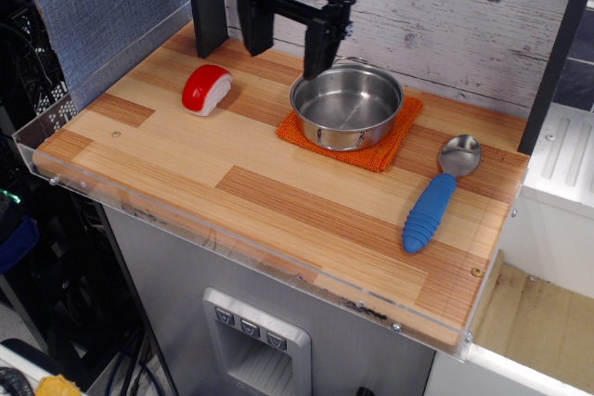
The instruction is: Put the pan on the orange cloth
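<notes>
Tool: the tool (286, 42) hangs above the back of the counter (278, 201), its two black fingers (318, 46) spread wide apart with nothing between them; its upper body is cut off by the top edge of the view.
Pan: the pan (347, 107) sits just right of and slightly nearer the camera than the tool, upright on the orange cloth (351, 141); the tool's right finger overlaps the pan's far-left rim in the view, and whether it touches it cannot be told.
Pan handles: one wire loop shows faintly at the far rim; the other is hard to make out.
Orange cloth: lies under the pan, mostly hidden by it, with only its edges and corners showing around the base.
Sushi toy: the red-and-white sushi toy (206, 88) lies to the tool's left and a little nearer the camera, apart from it.
Spoon: the blue-handled spoon (440, 196) lies well to the right of the tool, beyond the cloth, bowl toward the back wall.
Post: a dark post (206, 2) stands just left of the tool, cut off at the top.
</notes>
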Controlling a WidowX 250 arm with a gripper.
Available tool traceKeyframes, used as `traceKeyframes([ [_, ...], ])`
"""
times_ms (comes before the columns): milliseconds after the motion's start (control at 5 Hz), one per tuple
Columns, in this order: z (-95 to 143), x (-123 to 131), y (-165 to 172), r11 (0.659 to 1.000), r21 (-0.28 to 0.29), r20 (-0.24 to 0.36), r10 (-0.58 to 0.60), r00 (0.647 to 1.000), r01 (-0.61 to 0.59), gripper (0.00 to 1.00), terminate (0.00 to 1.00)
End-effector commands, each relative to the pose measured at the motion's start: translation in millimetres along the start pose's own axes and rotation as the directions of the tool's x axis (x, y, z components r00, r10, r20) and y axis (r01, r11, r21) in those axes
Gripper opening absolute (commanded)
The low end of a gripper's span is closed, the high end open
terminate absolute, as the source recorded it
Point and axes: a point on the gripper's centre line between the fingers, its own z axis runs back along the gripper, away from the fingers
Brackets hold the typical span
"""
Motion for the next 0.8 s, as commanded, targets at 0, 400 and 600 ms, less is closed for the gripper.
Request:
traceKeyframes([
  [0,29.2,-10.2,13.5,0.997,0.011,0.085,0.075,0.994,-0.076,1.00,0.00],
  [400,32.5,-12.0,14.7,0.996,0.005,0.095,0.083,0.992,-0.084,1.00,0.00],
  [600,32.6,-11.6,16.0,0.996,0.005,0.097,0.087,0.992,-0.087,1.00,0.00],
])
